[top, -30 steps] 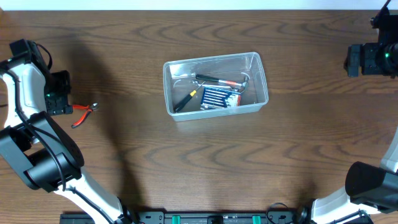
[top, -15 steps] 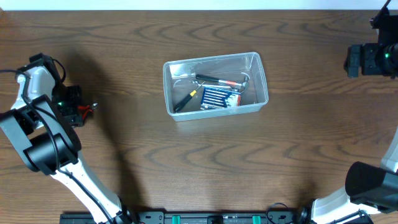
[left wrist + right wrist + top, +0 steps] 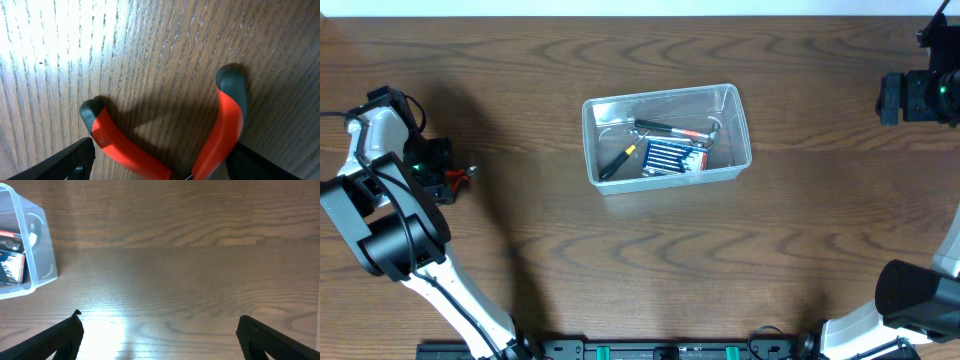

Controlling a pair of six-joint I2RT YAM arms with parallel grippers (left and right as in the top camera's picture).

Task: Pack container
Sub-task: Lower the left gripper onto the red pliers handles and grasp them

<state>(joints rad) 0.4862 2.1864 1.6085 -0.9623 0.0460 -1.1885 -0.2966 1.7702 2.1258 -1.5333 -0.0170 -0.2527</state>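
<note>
The clear plastic container [image 3: 738, 100] stands in the middle of the table and holds several hand tools and a blue pack [image 3: 672, 157]. Its corner shows at the left of the right wrist view [image 3: 42, 245]. Red-handled pliers [image 3: 461, 176] lie on the table at the far left. My left gripper [image 3: 442, 182] is down over them. In the left wrist view its open fingers [image 3: 162, 162] straddle the two spread red handles [image 3: 227, 125], close to both. My right gripper [image 3: 892, 98] is open and empty at the far right, also seen in its wrist view [image 3: 160, 335].
A yellow-and-black screwdriver [image 3: 618, 160] and a black-and-red tool [image 3: 675, 129] lie inside the container. Bare wooden table [image 3: 650, 260] surrounds it. The table's far edge runs along the top of the overhead view.
A second ago my left gripper was beside the pliers; it has since come down over their handles. In the last half second nothing moved. The right arm is still.
</note>
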